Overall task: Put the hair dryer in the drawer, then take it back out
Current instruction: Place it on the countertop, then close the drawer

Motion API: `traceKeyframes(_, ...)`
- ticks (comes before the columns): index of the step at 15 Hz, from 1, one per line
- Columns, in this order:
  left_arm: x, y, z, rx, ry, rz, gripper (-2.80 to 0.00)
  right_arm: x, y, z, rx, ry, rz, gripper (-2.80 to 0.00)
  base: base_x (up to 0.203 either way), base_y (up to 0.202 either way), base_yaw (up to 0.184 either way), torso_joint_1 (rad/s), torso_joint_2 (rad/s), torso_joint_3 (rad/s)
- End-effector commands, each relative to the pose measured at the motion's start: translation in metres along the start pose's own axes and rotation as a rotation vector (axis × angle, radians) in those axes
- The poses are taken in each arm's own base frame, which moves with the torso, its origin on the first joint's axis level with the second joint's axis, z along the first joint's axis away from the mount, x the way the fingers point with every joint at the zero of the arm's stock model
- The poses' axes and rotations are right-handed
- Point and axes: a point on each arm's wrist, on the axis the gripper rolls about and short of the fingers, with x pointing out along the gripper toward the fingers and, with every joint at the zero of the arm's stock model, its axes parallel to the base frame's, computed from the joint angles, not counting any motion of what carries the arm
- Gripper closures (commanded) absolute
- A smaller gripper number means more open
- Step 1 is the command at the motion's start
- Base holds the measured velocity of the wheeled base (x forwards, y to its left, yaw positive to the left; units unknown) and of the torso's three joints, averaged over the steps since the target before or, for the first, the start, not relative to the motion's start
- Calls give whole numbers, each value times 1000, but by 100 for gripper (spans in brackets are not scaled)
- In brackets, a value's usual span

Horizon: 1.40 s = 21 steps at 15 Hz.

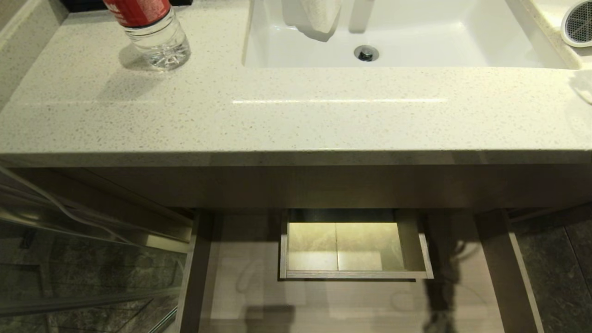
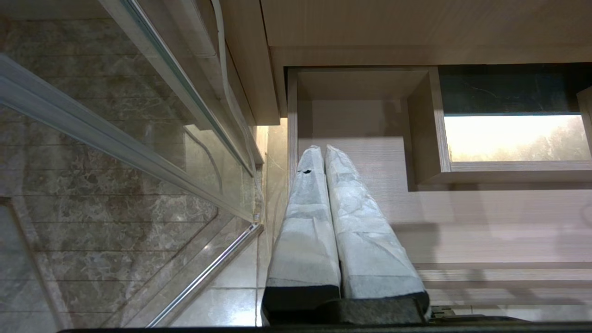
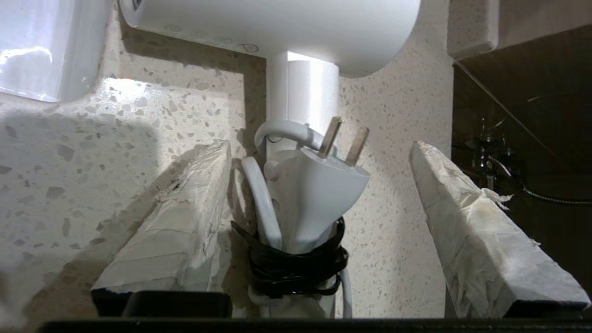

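Observation:
The white hair dryer (image 3: 296, 27) lies on the speckled counter to the right of the sink, its grey mesh grille (image 1: 579, 22) showing at the head view's top right corner. My right gripper (image 3: 321, 148) is open and straddles the handle end, where the plug and cord bundle (image 3: 305, 194) sit under a black tie (image 3: 296, 266). Both fingers stand apart from the bundle, the one finger (image 3: 185, 217) close to the cord. The drawer (image 1: 356, 274) below the counter is pulled out and empty. My left gripper (image 2: 323, 150) hangs shut beside the cabinet, holding nothing.
A clear bottle with a red label (image 1: 155, 34) stands on the counter at the back left. The white sink (image 1: 416, 48) has a faucet at its back. A glass panel (image 1: 69, 277) lies left of the cabinet. A dark wall (image 3: 522, 115) borders the counter's right end.

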Motion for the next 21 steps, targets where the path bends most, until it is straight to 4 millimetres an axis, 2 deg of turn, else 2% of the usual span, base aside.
traceKeyframes(1, 0, 0, 0, 0, 0, 0, 0, -17, -9, 6, 2, -37, -33, -280, 0, 0, 0, 0, 0, 0)
traceKeyframes(5, 0, 0, 0, 0, 0, 1, 0, -67, -18, 4, 13, -88, -76, -280, 0, 0, 0, 0, 0, 0)
traceKeyframes(6, 0, 0, 0, 0, 0, 1, 0, -76, -17, 0, 16, -86, -76, 0, 0, 0, 0, 0, 0, 0)
traceKeyframes(9, 0, 0, 0, 0, 0, 1, 0, -100, -13, -11, 13, -76, -66, 0, 0, 0, 0, 0, 0, 0)
traceKeyframes(13, 0, 0, 0, 0, 0, 1, 0, -124, 4, -42, 0, 140, 59, 0, 0, 0, 0, 0, 0, 0)
traceKeyframes(17, 0, 0, 0, 0, 0, 0, 0, -123, 16, -59, 145, 287, 115, 0, 0, 0, 0, 0, 0, 0)
traceKeyframes(21, 0, 0, 0, 0, 0, 0, 0, -120, 17, -60, 179, 320, 96, 0, 0, 0, 0, -79, 40, -51)
